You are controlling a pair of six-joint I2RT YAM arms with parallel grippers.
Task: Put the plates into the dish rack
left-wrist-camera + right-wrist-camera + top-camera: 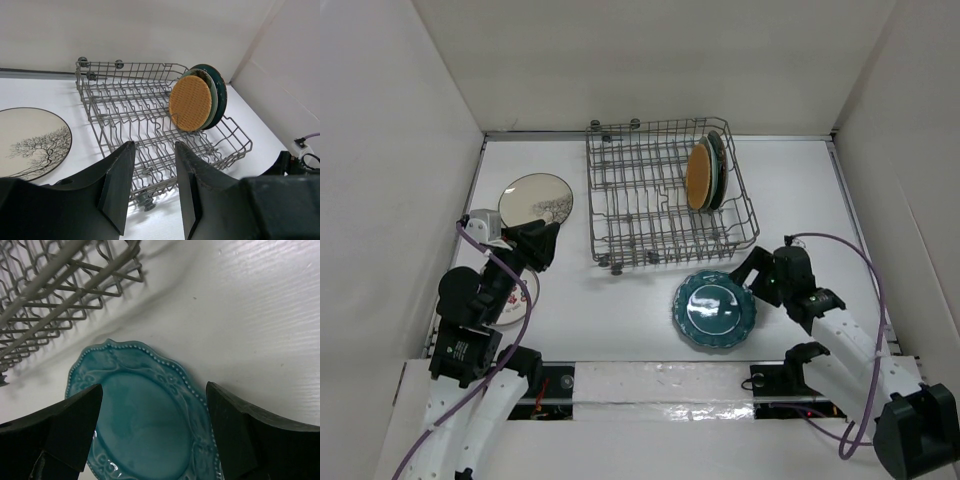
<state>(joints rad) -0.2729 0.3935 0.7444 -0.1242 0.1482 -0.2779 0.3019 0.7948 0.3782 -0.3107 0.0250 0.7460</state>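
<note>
White tabletop (620, 300), grey wire dish rack (650, 200) at 12 o'clock.
Scalloped teal plate (714, 308) at 5 o'clock; right gripper (155, 415) spread over it, left gripper (152, 170) parted, empty.

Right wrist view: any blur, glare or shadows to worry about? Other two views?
Right wrist: the jaws are dark and soft at the bottom corners, the scalloped teal plate reads sharp, the dish rack throws a soft shadow, mild glare on the table top right. Left wrist: rack and orange plate crisp. Top external: even light, glare on the glossy near-edge strip.
</note>
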